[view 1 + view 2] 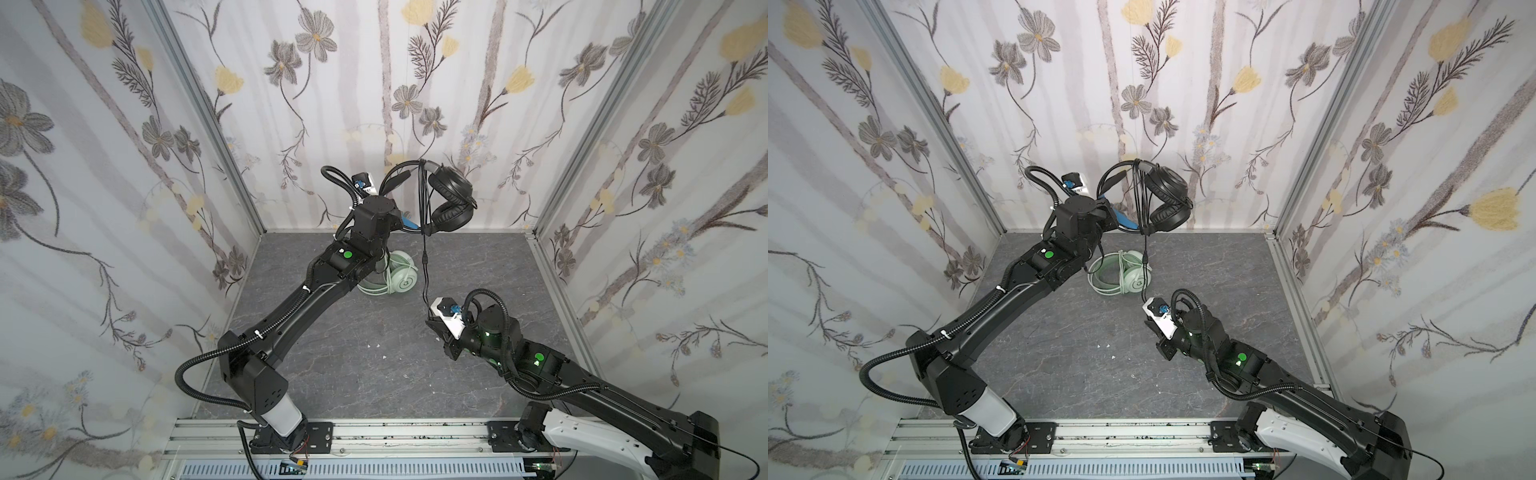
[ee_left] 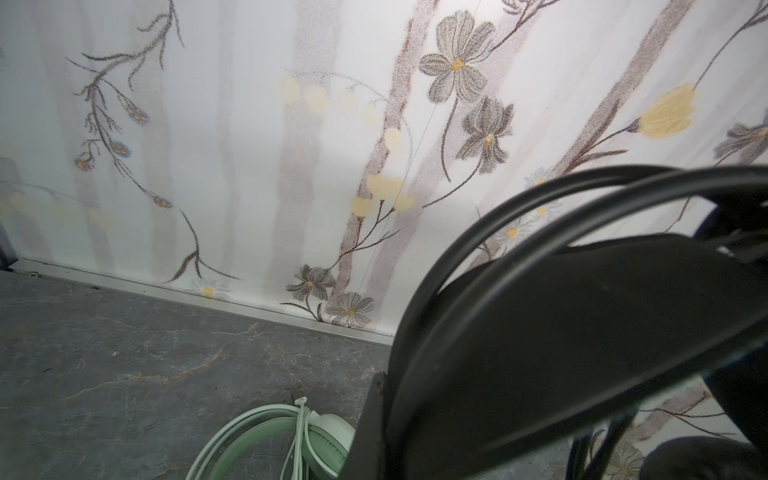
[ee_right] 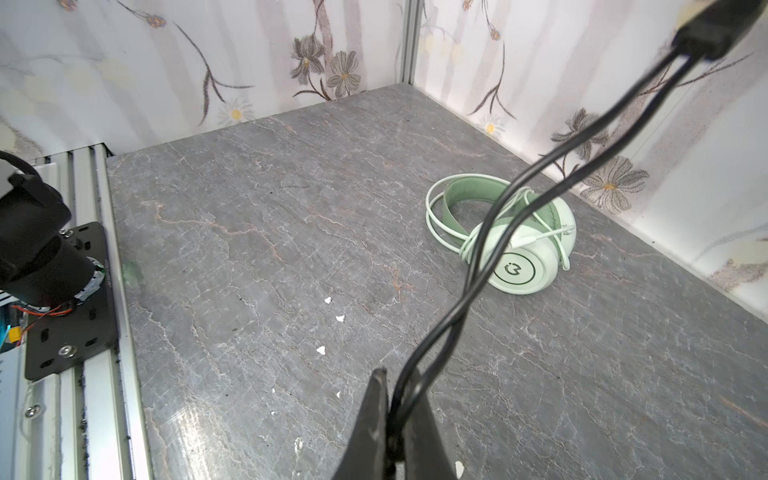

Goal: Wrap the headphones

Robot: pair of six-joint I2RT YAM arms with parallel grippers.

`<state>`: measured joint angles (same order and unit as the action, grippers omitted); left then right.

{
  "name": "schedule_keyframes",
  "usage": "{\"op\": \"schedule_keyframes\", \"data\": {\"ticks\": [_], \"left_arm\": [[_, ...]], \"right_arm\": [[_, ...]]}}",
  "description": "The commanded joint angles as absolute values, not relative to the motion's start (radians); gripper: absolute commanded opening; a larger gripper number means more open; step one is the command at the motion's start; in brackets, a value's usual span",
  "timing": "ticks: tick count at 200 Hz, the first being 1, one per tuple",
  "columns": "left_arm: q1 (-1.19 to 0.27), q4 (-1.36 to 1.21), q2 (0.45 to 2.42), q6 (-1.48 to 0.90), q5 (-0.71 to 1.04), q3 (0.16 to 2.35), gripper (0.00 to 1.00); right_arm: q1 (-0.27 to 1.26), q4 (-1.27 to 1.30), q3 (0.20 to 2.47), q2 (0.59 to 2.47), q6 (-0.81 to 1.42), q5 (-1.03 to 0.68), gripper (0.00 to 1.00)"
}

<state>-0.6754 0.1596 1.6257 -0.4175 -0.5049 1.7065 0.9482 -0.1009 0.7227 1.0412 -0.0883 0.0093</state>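
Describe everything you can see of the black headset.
The black headset hangs in the air above the grey tabletop, its two padded earcups close together. The left gripper is shut on its headband, whose inner band is blue. Loops of its black cable drape over the headband. A doubled strand runs down past an inline piece into the right gripper, which is shut on it. Nothing else visibly touches it.

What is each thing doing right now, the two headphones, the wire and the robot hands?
left gripper: shut on the black headphones, at the band.
right gripper: shut on the black cable, at its tail.
black headphones: held up in the air.
black cable: partly looped over the band, tail hanging down.
green headphones: lying on the table, cable wrapped round.
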Motion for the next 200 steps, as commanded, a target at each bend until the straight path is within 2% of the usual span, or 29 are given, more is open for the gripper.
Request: {"op": "schedule_keyframes", "data": {"ticks": [1, 103, 166, 200], "left_arm": [[-0.666, 0.027, 1.628, -0.413, -0.566, 1.692, 0.0], [-0.669, 0.066, 1.59, -0.215, -0.508, 1.507, 0.0], [-0.685, 0.198, 1.472, -0.056, -0.309, 1.358, 0.0], [-0.692, 0.287, 1.379, 0.024, -0.202, 1.298, 0.0]], "right_arm": [[0.981, -0.164, 0.797, 1.036, -0.131, 0.042, 0.0], [0.987, -0.286, 1.164, 1.131, -0.28, 0.125, 0.0], [0.917, -0.358, 1.343, 1.218, -0.367, 0.133, 0.0], [0.879, -0.382, 1.355, 1.239, -0.416, 0.14, 0.0]]}}
